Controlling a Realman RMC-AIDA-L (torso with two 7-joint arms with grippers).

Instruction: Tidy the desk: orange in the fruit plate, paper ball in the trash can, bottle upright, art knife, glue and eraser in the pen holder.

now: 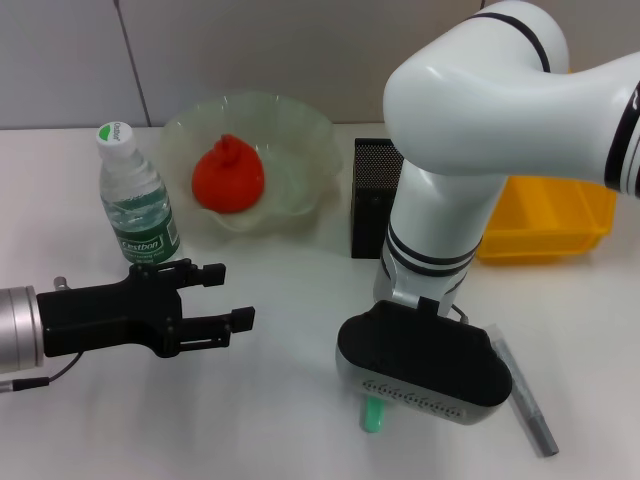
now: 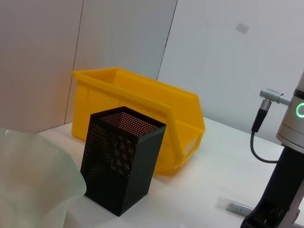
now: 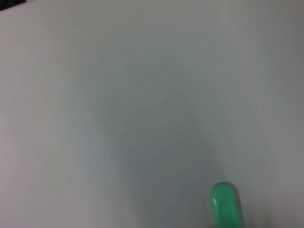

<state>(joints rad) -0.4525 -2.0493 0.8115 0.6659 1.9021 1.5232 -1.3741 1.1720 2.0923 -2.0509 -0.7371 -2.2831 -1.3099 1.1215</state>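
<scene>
The orange [image 1: 228,175] lies in the fruit plate [image 1: 300,125] at the back of the desk [image 1: 280,400]. The bottle [image 1: 135,195] stands upright to the plate's left. The pen holder [image 1: 375,200] stands right of the plate, and the yellow trash can [image 1: 550,215] is farther right. My left gripper [image 1: 228,296] is open and empty, just in front of the bottle. My right gripper [image 1: 400,392] points down at the desk's front over a green stick, likely the glue [image 1: 373,412], also in the right wrist view [image 3: 224,205]. The grey art knife [image 1: 525,395] lies beside it. Paper ball and eraser are out of view.
The left wrist view shows the pen holder [image 2: 121,159] in front of the trash can [image 2: 142,99], the plate's rim [image 2: 33,175], the art knife [image 2: 235,205] and the right arm [image 2: 285,190]. A wall stands behind the desk.
</scene>
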